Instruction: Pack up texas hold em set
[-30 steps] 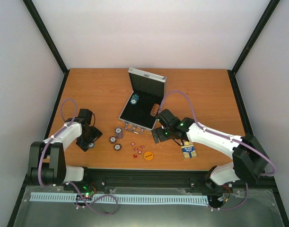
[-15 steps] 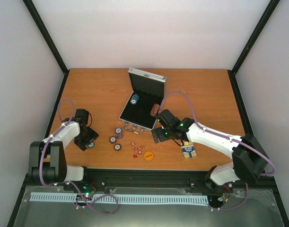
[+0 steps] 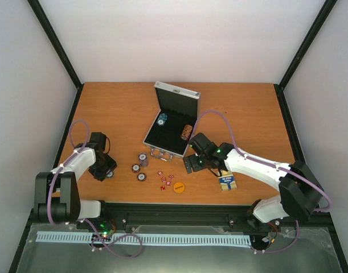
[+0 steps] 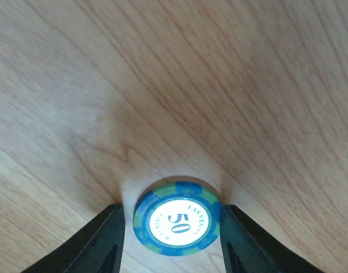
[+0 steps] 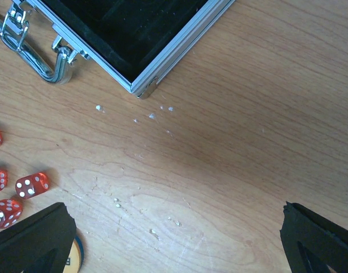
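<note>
On orange wood table (image 3: 242, 114), white walls (image 3: 179, 40), open case (image 3: 168, 135)

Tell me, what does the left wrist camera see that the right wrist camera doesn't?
Only the left wrist view: a blue-and-green poker chip marked 50, lying flat on the wood between the left jaws, which stand on either side of it with a small gap on one side. Only the right wrist view: a corner of the open silver case, its metal handle, red dice and the edge of the orange disc; the right jaws stand wide apart, holding nothing. Both: the wooden table and black jaw tips at the bottom edge.
</note>
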Tool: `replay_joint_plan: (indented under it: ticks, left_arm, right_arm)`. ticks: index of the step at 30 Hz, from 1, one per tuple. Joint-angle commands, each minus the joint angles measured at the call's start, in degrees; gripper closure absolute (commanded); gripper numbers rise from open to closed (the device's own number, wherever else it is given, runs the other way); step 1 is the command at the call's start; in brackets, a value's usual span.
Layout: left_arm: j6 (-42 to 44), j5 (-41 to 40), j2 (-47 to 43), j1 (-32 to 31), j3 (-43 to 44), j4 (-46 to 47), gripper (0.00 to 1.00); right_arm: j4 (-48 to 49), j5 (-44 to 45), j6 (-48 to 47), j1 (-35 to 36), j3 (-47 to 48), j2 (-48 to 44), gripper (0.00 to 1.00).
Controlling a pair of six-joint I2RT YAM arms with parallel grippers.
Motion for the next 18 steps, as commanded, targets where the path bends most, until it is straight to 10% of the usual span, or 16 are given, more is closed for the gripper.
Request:
replay_joint_plan:
  ticks: [1, 18]
  left_arm:
    - [-0.23, 3.99, -0.15, 0.31, -2.88, -0.27, 0.52]
    - [0.76, 1.9, -2.22, 0.31, -0.92, -0.45, 0.62]
  right_arm:
    - [1.29, 0.68, 0.59, -0.13, -0.62, 0.6, 0.0]
    - [1.59, 0.7, 0.75, -0.12, -1.02, 1.12, 0.0]
